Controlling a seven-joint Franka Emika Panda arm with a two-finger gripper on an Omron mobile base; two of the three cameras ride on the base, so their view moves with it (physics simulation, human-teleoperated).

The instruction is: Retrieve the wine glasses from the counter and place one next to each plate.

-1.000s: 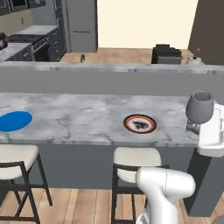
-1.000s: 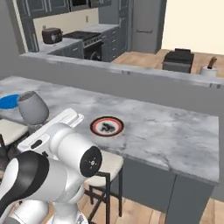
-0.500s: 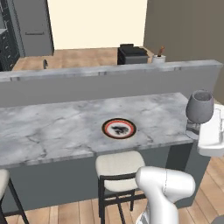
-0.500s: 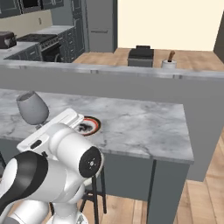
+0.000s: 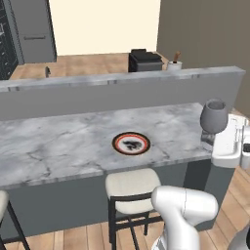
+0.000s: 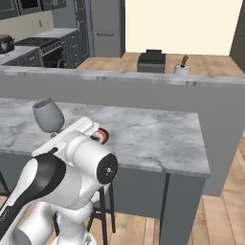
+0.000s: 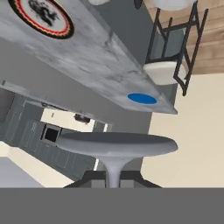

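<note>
One glass (image 5: 213, 117) rode at right of frame, hand (image 7: 113, 180) pinched on its stem. Best move: keep it upright, set it beside the red-rimmed plate (image 5: 131, 143) mid-desk (image 5: 58, 146), not touching.

A marble-topped bar (image 5: 73, 141) runs across the foreground, backed by a raised grey ledge (image 5: 122, 83). A white-seated stool (image 5: 131, 184) with dark legs stands tucked under the bar's near edge. Beyond the ledge lies a wooden floor (image 6: 210, 62), where a dark box-like appliance (image 5: 145, 61) sits with a small white pot (image 5: 174, 64) holding a brown utensil just beside it. A tall grey fridge (image 6: 106, 26) stands further back. At far left, a stove (image 6: 40, 43) sits among dark cabinets.
</note>
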